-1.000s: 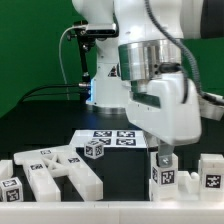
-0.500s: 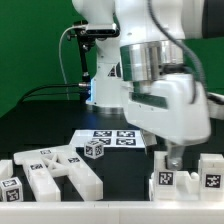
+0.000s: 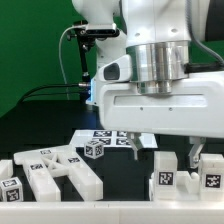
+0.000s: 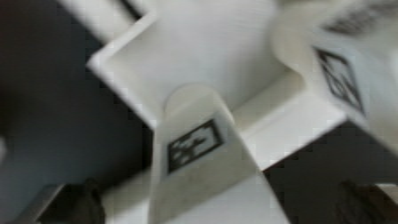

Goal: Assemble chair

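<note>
Several white chair parts with black-and-white tags lie along the front of the dark table. A white block (image 3: 166, 176) stands at the exterior view's right, another block (image 3: 211, 172) beside it. My gripper (image 3: 165, 150) hangs just above the first block, its broad side to the camera. It is open, with one finger (image 3: 133, 143) on each side. In the wrist view a tagged white bar (image 4: 199, 150) runs between my dark fingertips (image 4: 349, 202), and my gripper (image 4: 210, 205) straddles it without closing. A flat white slab (image 4: 214, 70) lies beyond.
A cluster of white slabs and bars (image 3: 62, 170) lies at the exterior view's left, with a small tagged cube (image 3: 94, 150) behind it and another (image 3: 10, 188) at the far left. The marker board (image 3: 112, 138) lies flat behind. The arm's base stands at the back.
My gripper has turned about its vertical axis, from narrow side to broad side facing the camera. Its fingers now stand wide apart over the left one of the two blocks at the right.
</note>
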You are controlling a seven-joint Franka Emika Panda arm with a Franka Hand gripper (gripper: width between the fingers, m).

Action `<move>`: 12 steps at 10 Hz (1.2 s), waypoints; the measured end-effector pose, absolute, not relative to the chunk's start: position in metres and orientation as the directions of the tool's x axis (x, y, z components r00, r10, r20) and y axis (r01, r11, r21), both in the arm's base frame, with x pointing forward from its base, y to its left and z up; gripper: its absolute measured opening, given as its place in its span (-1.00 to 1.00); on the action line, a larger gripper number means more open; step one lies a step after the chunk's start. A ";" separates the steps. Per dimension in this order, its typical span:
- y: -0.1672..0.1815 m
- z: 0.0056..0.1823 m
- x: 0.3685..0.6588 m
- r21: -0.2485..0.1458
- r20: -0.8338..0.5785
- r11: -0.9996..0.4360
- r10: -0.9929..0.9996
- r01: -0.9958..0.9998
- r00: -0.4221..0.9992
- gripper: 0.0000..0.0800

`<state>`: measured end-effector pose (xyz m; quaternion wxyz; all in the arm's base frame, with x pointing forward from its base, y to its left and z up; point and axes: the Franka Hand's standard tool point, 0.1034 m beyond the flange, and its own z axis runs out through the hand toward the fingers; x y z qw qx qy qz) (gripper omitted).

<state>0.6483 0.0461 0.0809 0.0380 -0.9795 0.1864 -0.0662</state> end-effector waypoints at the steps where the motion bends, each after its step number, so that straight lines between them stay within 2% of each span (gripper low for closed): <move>1: 0.047 0.081 0.648 -0.098 0.118 -0.940 -0.338 -0.328 0.934 0.62; 2: 0.046 0.081 0.648 -0.103 0.113 -0.924 -0.378 -0.368 0.919 0.62; 3: 0.046 0.080 0.648 -0.103 0.113 -0.922 -0.383 -0.373 0.917 0.42; 4: 0.046 0.080 0.648 -0.103 0.112 -0.921 -0.386 -0.375 0.916 -0.08; 5: 0.046 0.080 0.648 -0.118 0.098 -0.866 -0.497 -0.486 0.862 -0.29; 7: 0.046 0.080 0.648 -0.130 0.081 -0.787 -0.615 -0.604 0.784 -0.29; 8: 0.046 0.081 0.649 -0.140 0.049 -0.604 -0.796 -0.785 0.603 -0.29; 10: 0.052 0.080 0.648 -0.152 -0.035 -0.185 -0.981 -0.971 0.192 -0.29; 11: 0.051 0.081 0.648 -0.154 -0.075 -0.067 -0.994 -0.986 0.079 -0.29; 12: 0.050 0.081 0.648 -0.154 -0.096 -0.012 -0.995 -0.988 0.027 -0.29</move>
